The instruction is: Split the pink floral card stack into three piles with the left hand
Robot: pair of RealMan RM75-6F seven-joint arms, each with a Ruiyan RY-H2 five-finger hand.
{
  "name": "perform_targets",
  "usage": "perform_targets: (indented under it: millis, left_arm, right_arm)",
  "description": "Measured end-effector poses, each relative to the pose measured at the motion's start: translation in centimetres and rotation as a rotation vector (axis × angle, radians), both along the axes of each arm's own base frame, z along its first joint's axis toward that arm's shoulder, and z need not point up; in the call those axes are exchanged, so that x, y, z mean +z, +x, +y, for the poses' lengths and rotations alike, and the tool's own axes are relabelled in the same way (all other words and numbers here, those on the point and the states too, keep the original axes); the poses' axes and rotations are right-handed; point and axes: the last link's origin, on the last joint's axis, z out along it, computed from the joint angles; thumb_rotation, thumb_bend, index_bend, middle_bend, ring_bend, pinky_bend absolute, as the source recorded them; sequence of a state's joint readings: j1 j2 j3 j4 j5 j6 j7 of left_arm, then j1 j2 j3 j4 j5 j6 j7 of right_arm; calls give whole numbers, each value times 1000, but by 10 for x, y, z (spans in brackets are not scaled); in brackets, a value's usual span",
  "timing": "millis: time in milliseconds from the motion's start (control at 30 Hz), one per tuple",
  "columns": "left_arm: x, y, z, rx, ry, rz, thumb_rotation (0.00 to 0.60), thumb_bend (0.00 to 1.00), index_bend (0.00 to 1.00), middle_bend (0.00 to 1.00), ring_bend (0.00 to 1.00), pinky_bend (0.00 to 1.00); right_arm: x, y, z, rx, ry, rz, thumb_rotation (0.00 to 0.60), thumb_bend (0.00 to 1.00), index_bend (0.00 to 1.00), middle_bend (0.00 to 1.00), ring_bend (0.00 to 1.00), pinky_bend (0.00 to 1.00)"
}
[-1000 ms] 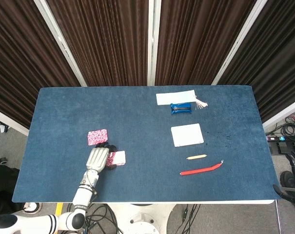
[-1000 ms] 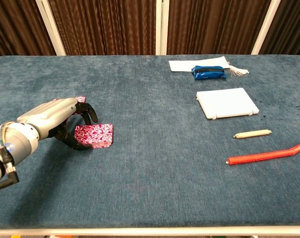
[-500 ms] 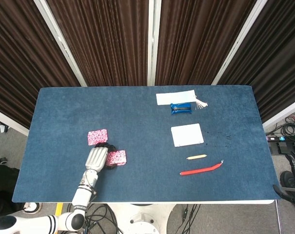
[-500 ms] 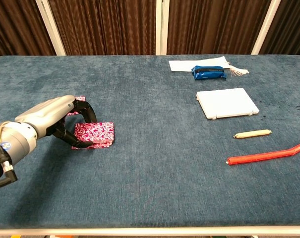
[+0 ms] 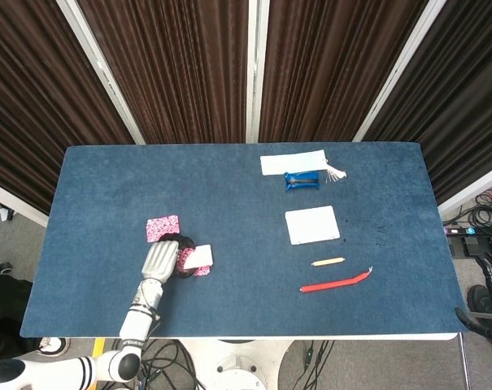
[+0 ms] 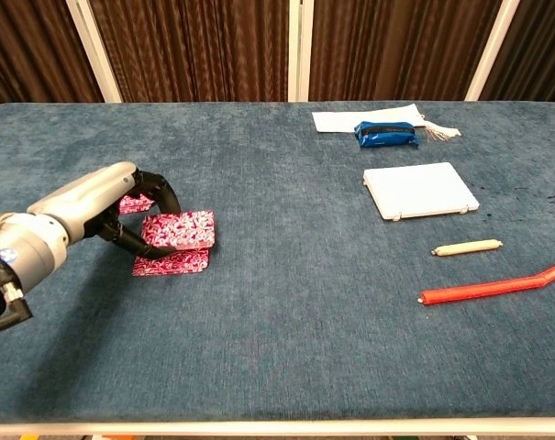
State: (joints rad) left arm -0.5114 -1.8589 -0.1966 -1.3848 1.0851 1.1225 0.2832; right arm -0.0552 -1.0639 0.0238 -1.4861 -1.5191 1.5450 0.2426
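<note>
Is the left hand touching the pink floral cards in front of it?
Touching. In the chest view the left hand grips a packet of pink floral cards, raised over the pile beneath.

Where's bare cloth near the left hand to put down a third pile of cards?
Bare cloth lies right of the lifted cards held by the left hand, up to the white pad, and toward the near edge. The first pile crowds the far side.
</note>
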Motion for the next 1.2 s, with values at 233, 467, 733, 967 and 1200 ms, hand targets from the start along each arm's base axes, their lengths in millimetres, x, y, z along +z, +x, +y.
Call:
perform_targets:
  millis: [233,467,733,967,1200]
  left_arm:
    - [5,14,17,-30,34,14,600,233,422,458,210,171]
    - [4,32,36,-51,46,21,600,233,426,462,209,171]
    - [-9,41,53,-51,45,43,600,233,428,464,209,171]
    - [-24,41,65,-30,35,52,600,232,430,468,209,171]
    - [-37,43,69,-26,15,43,600,230,424,462,210,171]
  right_arm:
    - [3,0,1,3,-11,-5,600,112,0,0,0,0]
    - [4,-2,1,0,-12,-8,600,112,0,0,0,0]
    - [7,-3,2,-9,-17,-9,600,111,0,0,0,0]
    - [7,-5,2,-13,-12,-9,600,112,0,0,0,0]
    - [7,-5,2,-16,-9,-9,600,112,0,0,0,0]
